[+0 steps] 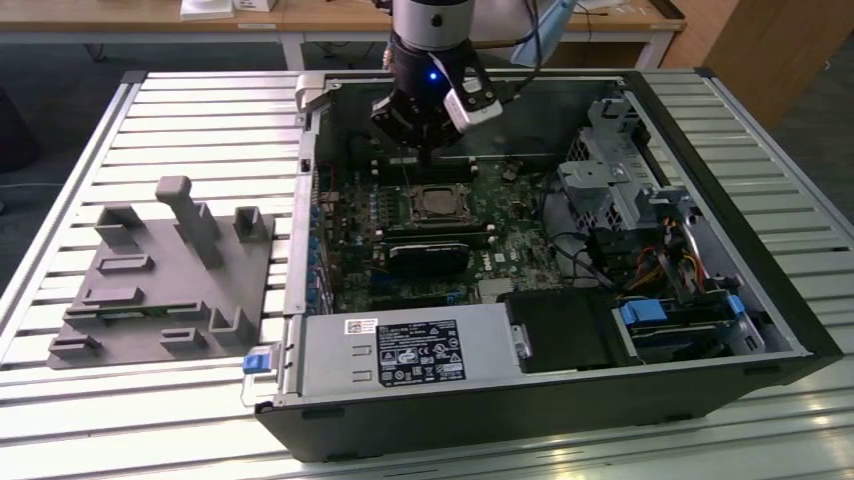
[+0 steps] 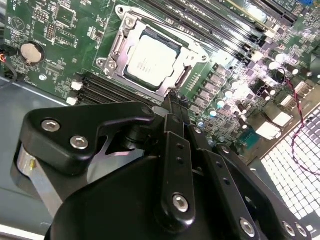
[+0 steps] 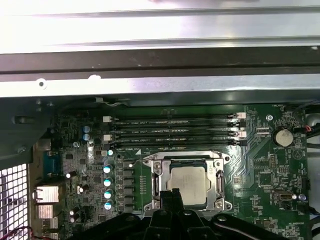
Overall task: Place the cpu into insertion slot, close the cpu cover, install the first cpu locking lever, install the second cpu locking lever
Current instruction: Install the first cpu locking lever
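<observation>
The cpu (image 2: 150, 59) (image 3: 187, 184), a pale silvery square, lies flat in the insertion slot (image 1: 434, 203) on the green board inside the open computer case. The cpu cover (image 2: 191, 56) (image 3: 218, 175), a thin metal frame, lies down around it, with the chip showing through its window. My gripper (image 1: 424, 152) hangs several centimetres above the board, over the left part of the socket. In both wrist views its black fingertips (image 2: 172, 99) (image 3: 172, 194) are pressed together with nothing between them.
A black rectangular card (image 1: 430, 255) sits in front of the socket, and memory slots (image 3: 172, 131) run along its other side. A drive cage (image 1: 627, 190) and cables fill the exterior view's right. A grey fixture (image 1: 160, 270) stands outside the case on the exterior view's left.
</observation>
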### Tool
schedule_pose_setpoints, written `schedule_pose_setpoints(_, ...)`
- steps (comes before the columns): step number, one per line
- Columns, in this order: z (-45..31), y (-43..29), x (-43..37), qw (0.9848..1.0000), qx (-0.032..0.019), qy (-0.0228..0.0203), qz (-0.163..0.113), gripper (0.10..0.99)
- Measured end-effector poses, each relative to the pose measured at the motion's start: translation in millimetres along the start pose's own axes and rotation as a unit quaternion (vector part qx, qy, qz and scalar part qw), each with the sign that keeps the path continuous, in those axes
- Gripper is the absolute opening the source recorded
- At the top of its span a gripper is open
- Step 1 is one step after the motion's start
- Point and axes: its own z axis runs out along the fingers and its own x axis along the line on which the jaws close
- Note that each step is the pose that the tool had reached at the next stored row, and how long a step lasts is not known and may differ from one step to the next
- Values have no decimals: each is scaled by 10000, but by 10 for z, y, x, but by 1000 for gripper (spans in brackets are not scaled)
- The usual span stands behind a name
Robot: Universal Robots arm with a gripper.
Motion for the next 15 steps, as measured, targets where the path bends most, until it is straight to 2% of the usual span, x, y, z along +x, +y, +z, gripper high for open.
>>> schedule_pose_setpoints(6,0,-3,58,10000,-1,-7,0,106)
schedule_pose_setpoints(15,0,-5,95,10000,-1,-21,-1,106)
